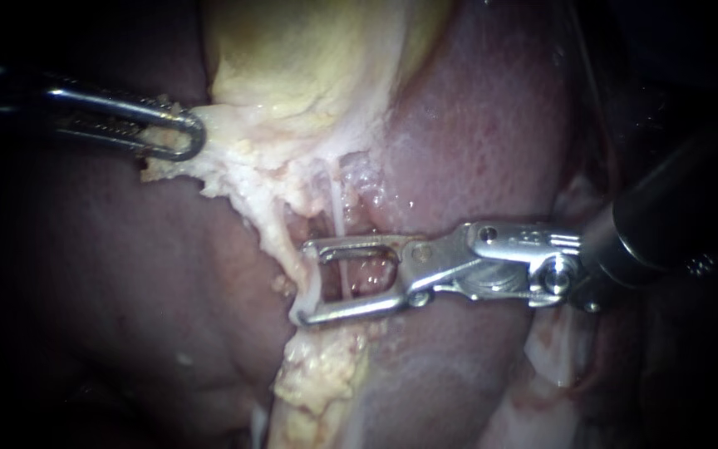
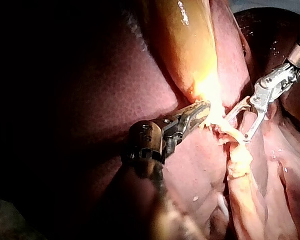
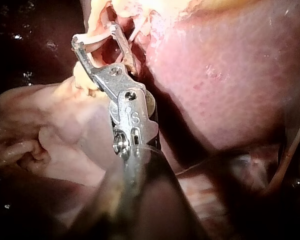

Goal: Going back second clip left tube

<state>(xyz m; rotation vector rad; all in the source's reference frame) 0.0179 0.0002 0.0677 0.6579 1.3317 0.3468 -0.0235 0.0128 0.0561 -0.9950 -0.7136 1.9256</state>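
Two thin pale tubes run down from the gallbladder (image 1: 292, 58) and cross the gap between the jaws of the right instrument (image 1: 307, 283). These stand well apart around the tubes and grip nothing. The left instrument (image 1: 193, 137), its jaws closed on pale fatty tissue (image 1: 234, 166), probably pulls sideways so that the tubes lie taut and exposed over the liver (image 1: 492, 125)

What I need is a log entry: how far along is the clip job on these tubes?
Done: the slim steel left instrument grips pale yellowish tissue, jaws shut on it. In hand: the silver right instrument, jaws open, straddles thin whitish tubes. Left: no clip shows there; backing off remains.
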